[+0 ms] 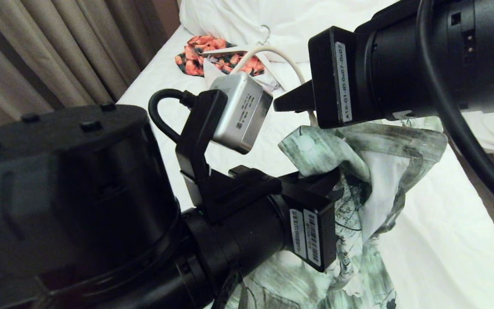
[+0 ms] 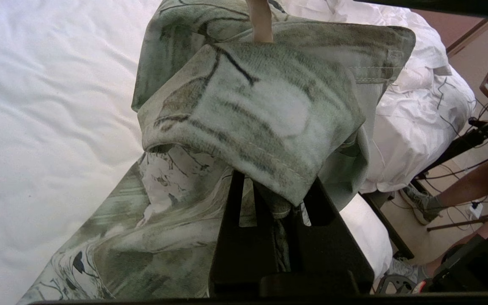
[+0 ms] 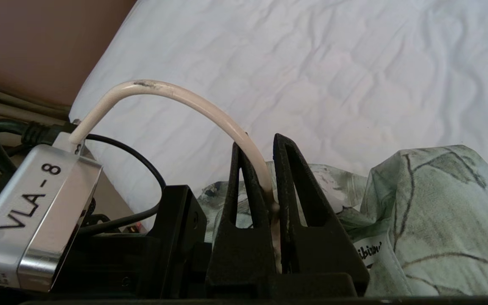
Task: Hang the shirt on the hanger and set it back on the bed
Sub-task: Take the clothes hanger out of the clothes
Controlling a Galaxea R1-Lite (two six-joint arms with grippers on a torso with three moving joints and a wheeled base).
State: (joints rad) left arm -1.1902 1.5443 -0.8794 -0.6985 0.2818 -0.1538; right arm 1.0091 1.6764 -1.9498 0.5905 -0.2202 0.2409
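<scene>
Shirt (image 1: 371, 171) hides most of the hanger (image 3: 193, 99) below its hook.

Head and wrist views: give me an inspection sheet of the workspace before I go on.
Surface: the bed, white sheet, lightly wrinkled.
Job's things: the shirt is bunched and lifted off the sheet; the hanger rises hook-up out of its collar.
Clutter: orange floral garment and a white hanger near the pillow.
Grippers: left gripper shut on the shirt's folded edge; right gripper shut on the hanger's neck.
Cables: black lead looping from the left wrist camera; loose wires on the floor.
Surroundings: curtain, a second bed, a seated person's legs.
</scene>
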